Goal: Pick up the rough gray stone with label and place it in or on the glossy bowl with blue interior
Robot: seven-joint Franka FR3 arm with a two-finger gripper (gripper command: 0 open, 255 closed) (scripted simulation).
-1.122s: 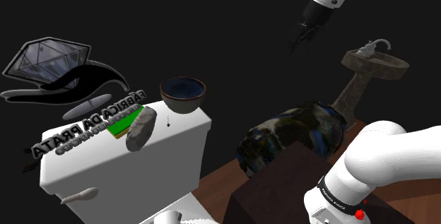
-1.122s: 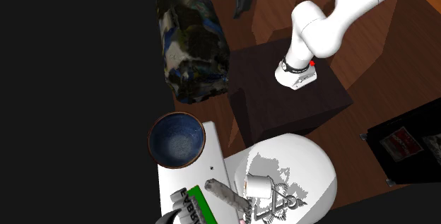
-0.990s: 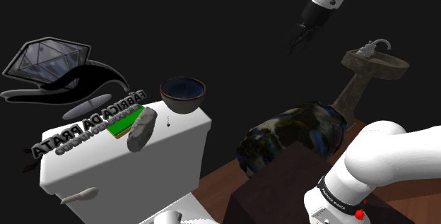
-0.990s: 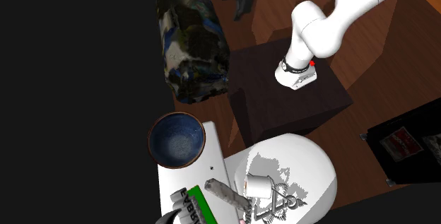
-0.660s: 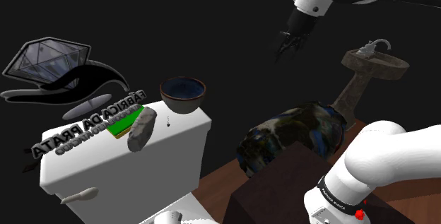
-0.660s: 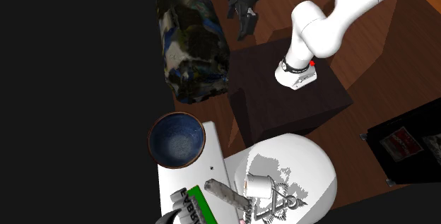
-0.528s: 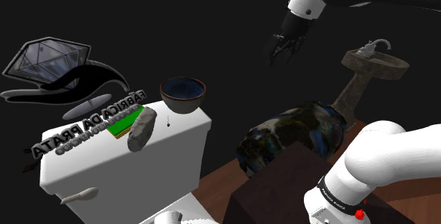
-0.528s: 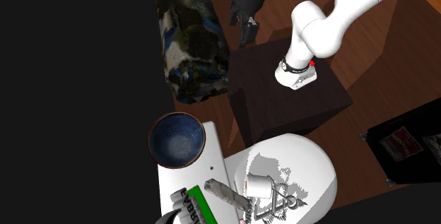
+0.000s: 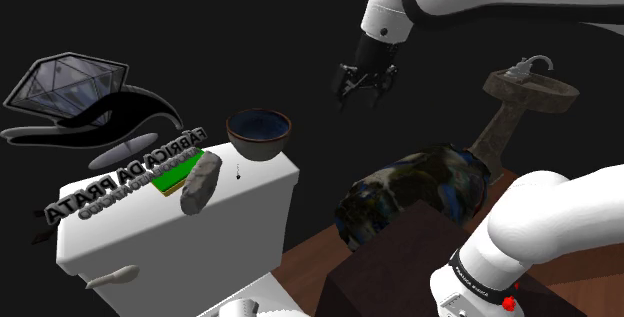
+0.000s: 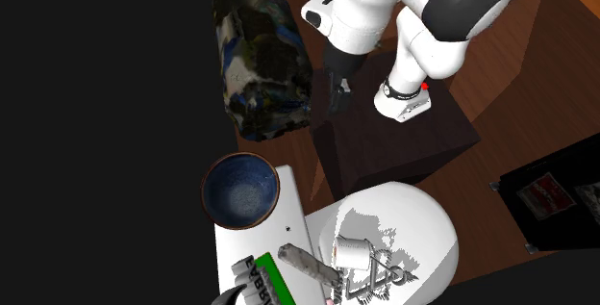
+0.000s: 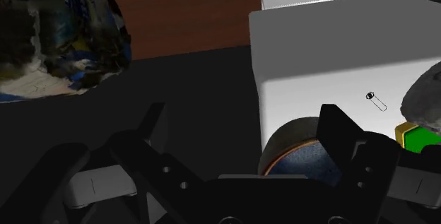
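2 black fingers of the gripper (image 9: 365,83) stand wide apart with nothing between them, hanging in the air over the black area, above and to the shoulder view's right of the bowl (image 9: 259,133). In the second exterior view the gripper (image 10: 338,96) sits over the edge of the dark stand (image 10: 394,139), beside a big mottled blue-and-brown jar (image 10: 260,53). From the wrist, the gripper (image 11: 244,124) looks down at the white tank (image 11: 318,53), with the bowl (image 11: 300,145) nearest its fingers. The bowl, brown outside and blue inside, stands at 1 end of the tank lid, between the gripper and the stone (image 9: 200,183). The grey stone lies farther along the lid, well apart from the gripper and just beside a green block (image 9: 180,170) with black lettering (image 9: 120,180) around it.
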